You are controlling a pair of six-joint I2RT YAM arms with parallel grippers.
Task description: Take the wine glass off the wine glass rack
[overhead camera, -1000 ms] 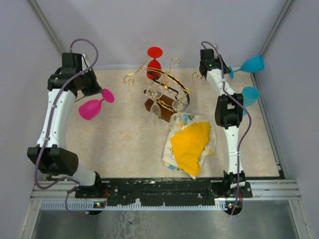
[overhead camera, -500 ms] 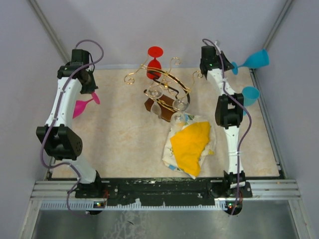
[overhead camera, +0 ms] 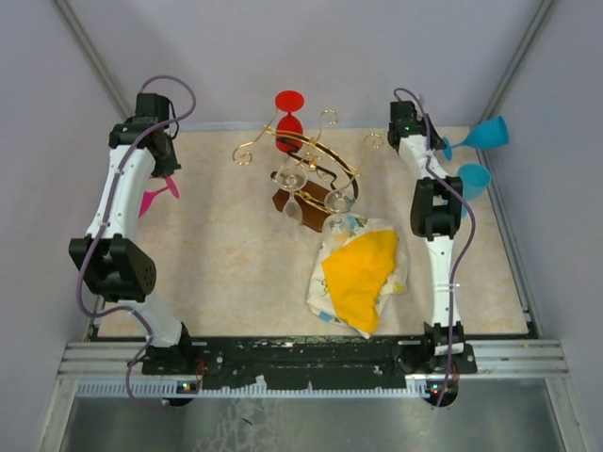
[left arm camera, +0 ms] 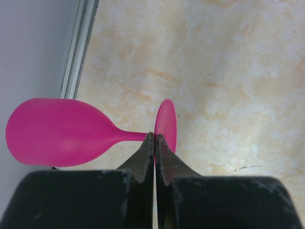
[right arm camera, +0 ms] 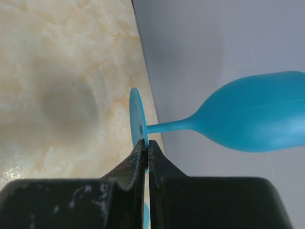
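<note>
The gold wire wine glass rack [overhead camera: 316,155] stands on its dark brown base [overhead camera: 285,199] at the back middle of the table. A red wine glass [overhead camera: 288,119] and two clear glasses [overhead camera: 292,178] hang on it. My left gripper [overhead camera: 168,181] is shut on the foot of a pink wine glass [overhead camera: 151,200], held sideways near the left wall; the left wrist view shows the fingers [left arm camera: 154,138] pinching the foot, with the bowl [left arm camera: 57,131] to the left. My right gripper [overhead camera: 436,144] is shut on the foot of a blue wine glass [overhead camera: 482,134], held sideways; it also shows in the right wrist view [right arm camera: 146,143], with the bowl [right arm camera: 257,112] over the wall.
A second blue wine glass [overhead camera: 472,178] stands by the right edge beside my right arm. A yellow cloth on a patterned white cloth [overhead camera: 363,268] lies in front of the rack. Grey walls close in the left, right and back.
My left arm has swung the pink glass left and back, toward the left wall. My right arm has shifted the blue glass slightly to the right.
</note>
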